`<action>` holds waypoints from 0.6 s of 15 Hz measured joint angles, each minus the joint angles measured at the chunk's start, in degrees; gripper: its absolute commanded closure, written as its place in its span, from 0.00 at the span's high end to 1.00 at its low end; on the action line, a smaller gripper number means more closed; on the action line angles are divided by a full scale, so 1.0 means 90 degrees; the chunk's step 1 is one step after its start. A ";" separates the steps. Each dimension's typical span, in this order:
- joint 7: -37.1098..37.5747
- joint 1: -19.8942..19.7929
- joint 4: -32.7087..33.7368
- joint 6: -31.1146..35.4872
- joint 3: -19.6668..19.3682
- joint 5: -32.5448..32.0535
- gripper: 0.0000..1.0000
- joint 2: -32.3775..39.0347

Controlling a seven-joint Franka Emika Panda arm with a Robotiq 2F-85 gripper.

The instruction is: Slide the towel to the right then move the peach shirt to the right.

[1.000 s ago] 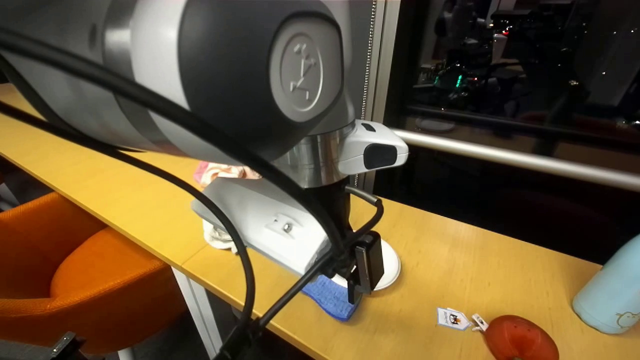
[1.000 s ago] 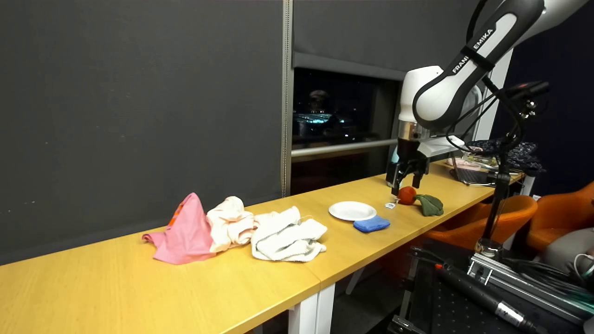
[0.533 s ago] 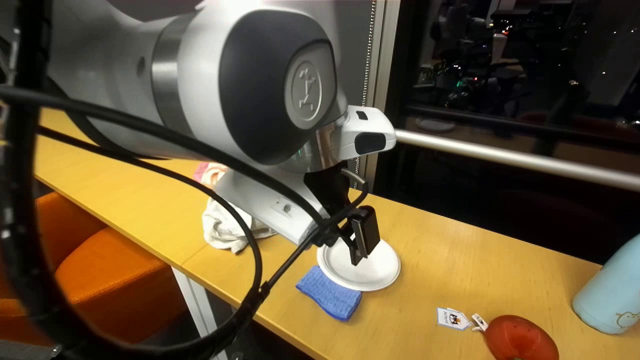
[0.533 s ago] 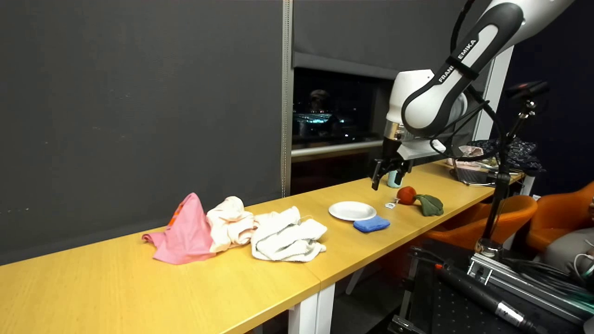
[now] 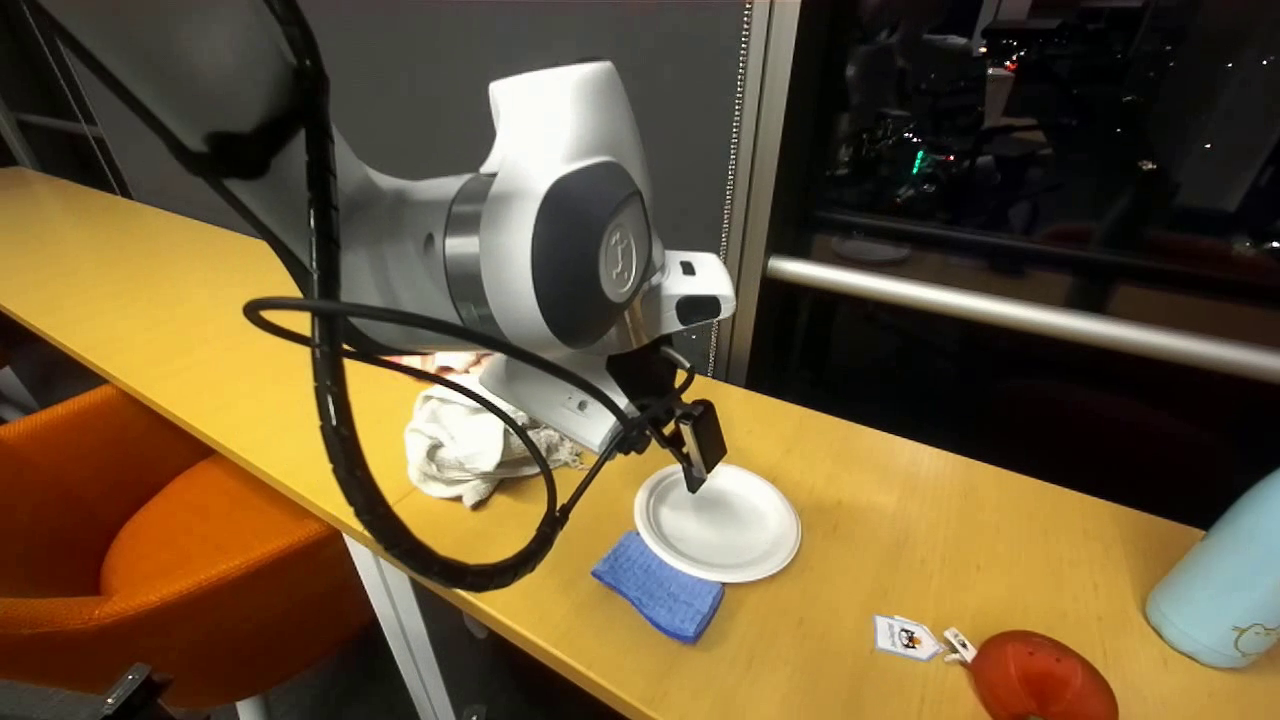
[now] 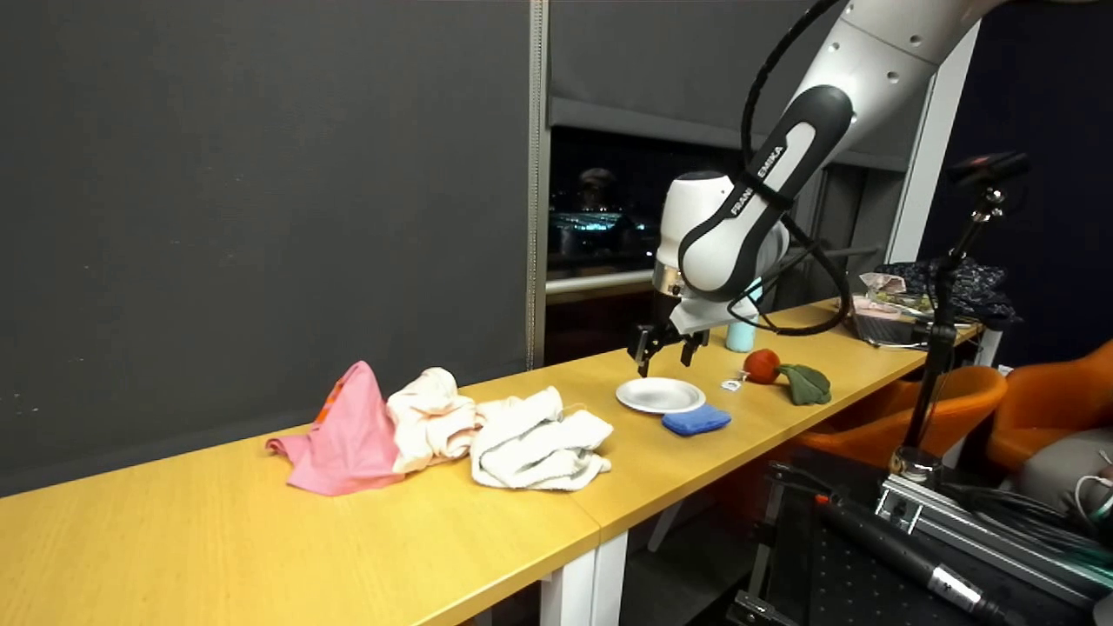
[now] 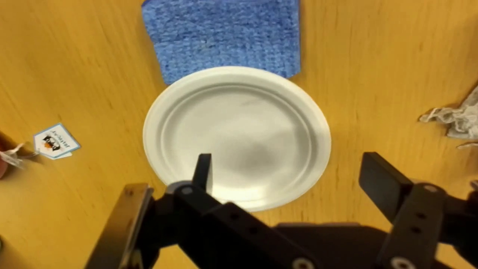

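A crumpled white towel (image 6: 539,443) lies on the table in both exterior views (image 5: 455,445). The peach shirt (image 6: 430,417) is bunched against its far-left side; the arm hides most of it in an exterior view (image 5: 460,362). A pink cloth (image 6: 352,439) lies beyond the shirt, touching it. My gripper (image 6: 666,358) is open and empty above the white plate (image 6: 661,396), to the right of the towel and apart from it. In the wrist view the open fingers (image 7: 285,168) straddle the plate's edge, and a fringed whitish cloth end (image 7: 466,117) shows at the right edge.
A blue cloth (image 5: 662,588) touches the plate. A red plush (image 5: 1040,675) with a paper tag (image 5: 905,637) and green leaf (image 6: 806,384) lies farther right. A light-blue bottle (image 5: 1225,580) stands near the window. Orange chairs (image 5: 220,540) stand by the table's front edge.
The arm and open gripper have moved from nearer the red plush to above the plate, toward the towel. The towel, shirt and pink cloth have not moved.
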 measured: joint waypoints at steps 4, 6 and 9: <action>0.0110 0.0398 -0.0032 0.0258 -0.0231 0.0230 1.00 0.0454; 0.0110 0.0453 -0.0086 0.0418 -0.0264 0.0367 1.00 0.0541; 0.0092 0.0581 -0.0046 0.0508 -0.0246 0.0538 1.00 0.0633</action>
